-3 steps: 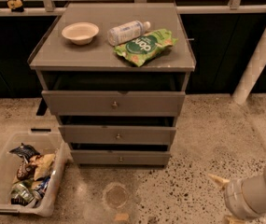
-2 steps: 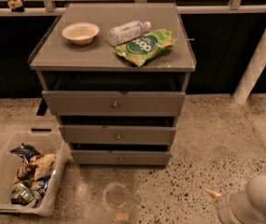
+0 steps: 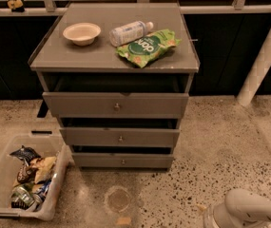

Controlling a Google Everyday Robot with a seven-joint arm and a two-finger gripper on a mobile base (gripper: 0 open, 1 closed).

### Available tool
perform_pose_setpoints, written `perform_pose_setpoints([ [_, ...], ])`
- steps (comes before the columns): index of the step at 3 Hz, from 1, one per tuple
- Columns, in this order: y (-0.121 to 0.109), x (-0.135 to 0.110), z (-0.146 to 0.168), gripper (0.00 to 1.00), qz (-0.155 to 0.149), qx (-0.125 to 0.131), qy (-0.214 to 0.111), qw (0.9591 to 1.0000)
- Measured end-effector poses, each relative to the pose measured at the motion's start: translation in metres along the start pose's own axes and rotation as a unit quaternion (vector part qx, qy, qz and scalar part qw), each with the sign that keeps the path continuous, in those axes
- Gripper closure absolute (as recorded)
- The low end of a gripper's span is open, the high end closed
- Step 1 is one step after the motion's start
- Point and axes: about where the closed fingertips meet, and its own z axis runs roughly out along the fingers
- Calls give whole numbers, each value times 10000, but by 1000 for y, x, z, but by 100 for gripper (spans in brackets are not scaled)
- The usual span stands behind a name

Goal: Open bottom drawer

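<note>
The bottom drawer [image 3: 122,161] is the lowest and shortest grey front of the grey cabinet [image 3: 111,61], with a small round metal knob [image 3: 122,162] at its centre. It sits pushed in, under a dark gap and the middle drawer [image 3: 120,137]. My gripper [image 3: 210,213] is at the lower right corner of the camera view, low over the floor, at the end of a white rounded arm link [image 3: 251,208]. It is to the right of the bottom drawer and well in front of it, touching nothing.
On the cabinet top lie a beige bowl [image 3: 81,33], a plastic bottle [image 3: 130,32] and a green chip bag [image 3: 147,46]. A white bin [image 3: 2,175] of snacks stands on the floor at the left. A white pole [image 3: 263,65] leans at the right.
The arm has sunk lower toward the bottom right corner of the view. The drawers and the items on top have not moved.
</note>
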Motion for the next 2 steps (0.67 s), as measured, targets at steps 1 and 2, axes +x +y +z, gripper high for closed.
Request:
perform_pose_setpoints([
  [1, 0, 0, 0, 0, 0, 0, 0, 10000],
  [2, 2, 14, 35, 0, 71, -73, 14, 9999],
])
